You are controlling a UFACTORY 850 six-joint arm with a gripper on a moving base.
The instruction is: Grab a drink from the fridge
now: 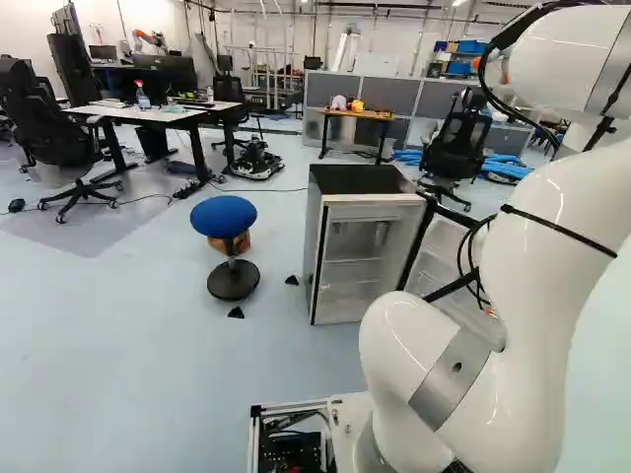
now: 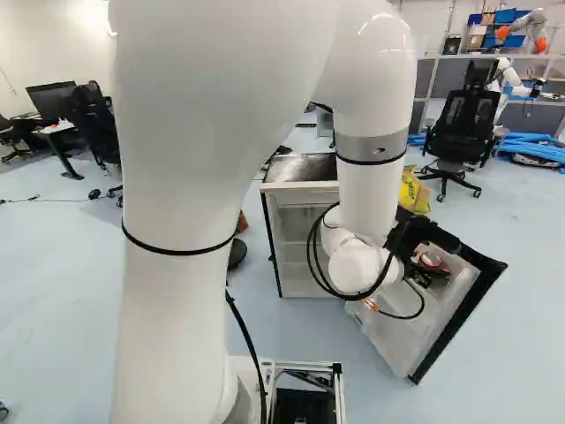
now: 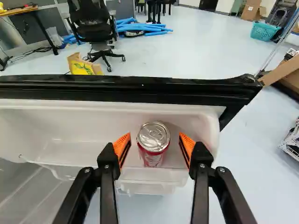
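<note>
My gripper (image 2: 429, 268) reaches over the opened fridge door (image 2: 402, 334) in the right base view. Seen from the wrist, the gripper (image 3: 154, 137) stands open, an orange pad on either side of a red and silver drink can (image 3: 153, 143). Gaps separate both pads from the can. The can is upright in the white door shelf (image 3: 60, 128), close to one end of it. In the left base view the fridge (image 1: 363, 258) has a black top and pale shelves inside; the arm hides part of its door there.
The door's thick black edge (image 3: 117, 88) runs just beyond the can. A blue stool (image 1: 224, 217) stands beside the fridge. Past the door are a yellow bag (image 3: 84, 66), an office chair (image 3: 96, 28) and blue tubes (image 3: 145, 28). Another robot (image 2: 508, 79) stands at the back.
</note>
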